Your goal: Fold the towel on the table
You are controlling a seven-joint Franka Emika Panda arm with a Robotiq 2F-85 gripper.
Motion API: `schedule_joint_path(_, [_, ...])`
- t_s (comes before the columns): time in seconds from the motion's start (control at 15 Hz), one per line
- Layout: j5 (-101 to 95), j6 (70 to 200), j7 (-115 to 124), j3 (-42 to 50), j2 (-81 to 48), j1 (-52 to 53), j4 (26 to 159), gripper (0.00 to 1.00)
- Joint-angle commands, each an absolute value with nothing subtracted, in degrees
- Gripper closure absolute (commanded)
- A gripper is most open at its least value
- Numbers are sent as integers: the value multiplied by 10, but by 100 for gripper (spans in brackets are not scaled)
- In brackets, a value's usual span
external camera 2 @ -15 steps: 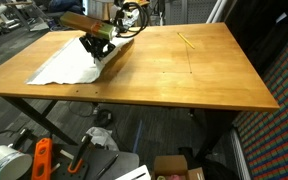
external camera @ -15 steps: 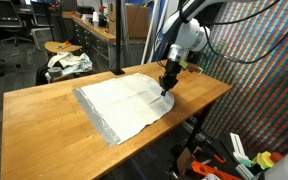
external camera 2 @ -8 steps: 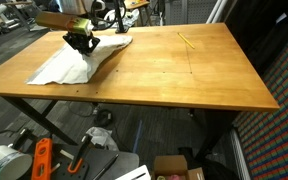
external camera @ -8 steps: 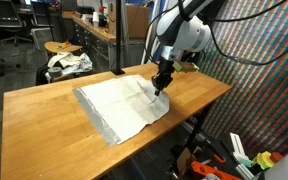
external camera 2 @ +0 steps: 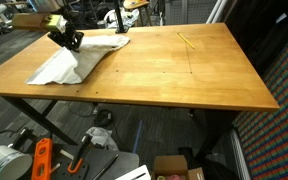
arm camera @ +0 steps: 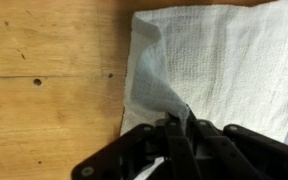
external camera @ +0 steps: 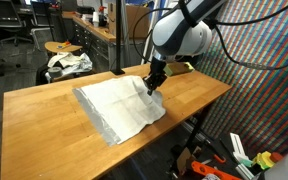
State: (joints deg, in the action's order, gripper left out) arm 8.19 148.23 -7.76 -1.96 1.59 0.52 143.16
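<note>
Wrist view: the white woven cloth towel [arm camera: 224,60] fills the upper right. The black two-fingered gripper [arm camera: 176,128] comes in from the bottom edge, its fingers drawn narrow and pinching a raised peak of fabric at the towel's near edge. From that peak a ridge of cloth runs up towards the corner.

In an exterior view the towel [external camera: 119,100] lies spread over the middle of the long wooden table [external camera: 39,120], mostly flat. The gripper [external camera: 152,84] lifts only the part of the edge it holds, well clear of the wood.

Judged from this, the fold is barely begun: the grasp is made and the edge is up, already drawn back over the towel (the far side, in an exterior view [external camera 2: 69,62], looks rumpled rather than folded). What is left would be to carry the held edge across to the opposite side, set it down, and let go.

Surface: bare, pale, grained wood, with two small dark knots showing in the wrist view. It is empty apart from the towel, a black post at the back edge and a thin yellow stick [external camera 2: 187,40], which lies well apart from the towel.

Room: a wall of many-coloured woven pattern [external camera: 259,50] stands behind the arm, and a dark workbench [external camera: 89,30] runs along the back. A round wooden stool [external camera: 60,47] sits near the table's far end. A brown cardboard box [external camera 2: 179,168] lies on the floor beneath, and an orange tool [external camera 2: 41,158] on a low dark stand beside the table.
</note>
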Motion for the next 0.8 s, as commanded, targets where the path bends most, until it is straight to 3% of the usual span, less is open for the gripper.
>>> schedule_joint_path(0.0, [31,1542,-1,-34,52,23,1476,90])
schedule_joint_path(0.73, [-156,1601,211,-101,88,37,1539,90])
